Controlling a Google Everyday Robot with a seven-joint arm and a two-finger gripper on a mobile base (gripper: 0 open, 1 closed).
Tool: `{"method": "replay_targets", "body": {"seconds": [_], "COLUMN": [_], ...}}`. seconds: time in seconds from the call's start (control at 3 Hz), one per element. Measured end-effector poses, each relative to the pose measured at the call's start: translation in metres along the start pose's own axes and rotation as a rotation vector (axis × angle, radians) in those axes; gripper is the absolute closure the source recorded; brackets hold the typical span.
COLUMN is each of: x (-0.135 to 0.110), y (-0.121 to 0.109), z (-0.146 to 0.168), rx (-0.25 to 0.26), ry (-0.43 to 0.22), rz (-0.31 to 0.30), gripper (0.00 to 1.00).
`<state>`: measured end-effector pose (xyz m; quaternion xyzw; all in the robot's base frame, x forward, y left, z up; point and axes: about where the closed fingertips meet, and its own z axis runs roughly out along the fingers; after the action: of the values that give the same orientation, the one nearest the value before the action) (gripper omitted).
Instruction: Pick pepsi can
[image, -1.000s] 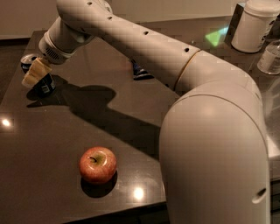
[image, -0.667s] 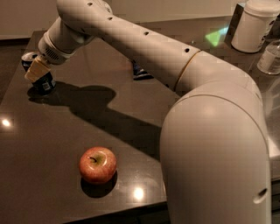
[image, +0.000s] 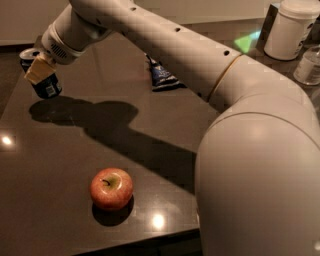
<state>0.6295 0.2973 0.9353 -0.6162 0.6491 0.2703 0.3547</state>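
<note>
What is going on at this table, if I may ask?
The robot's arm reaches across the dark table to its far left corner, where the gripper has its fingers closed on the pepsi can. The can is tilted in the grasp and seems just clear of the tabletop. A red apple lies near the front edge and a blue chip bag farther back, both away from the gripper.

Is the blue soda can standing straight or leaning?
Leaning. The pepsi can tilts, its silver top toward the upper left, held in the gripper.
</note>
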Motion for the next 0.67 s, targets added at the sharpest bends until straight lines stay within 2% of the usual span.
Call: {"method": "replay_targets", "body": {"seconds": [0.33, 0.67], "x": [-0.015, -0.043], "y": [0.002, 0.008], "z": [-0.026, -0.065], "rx": [0.005, -0.016], "ry": [-0.008, -0.026], "rz": [-0.017, -0.043], "gripper": [1.0, 1.0]}}
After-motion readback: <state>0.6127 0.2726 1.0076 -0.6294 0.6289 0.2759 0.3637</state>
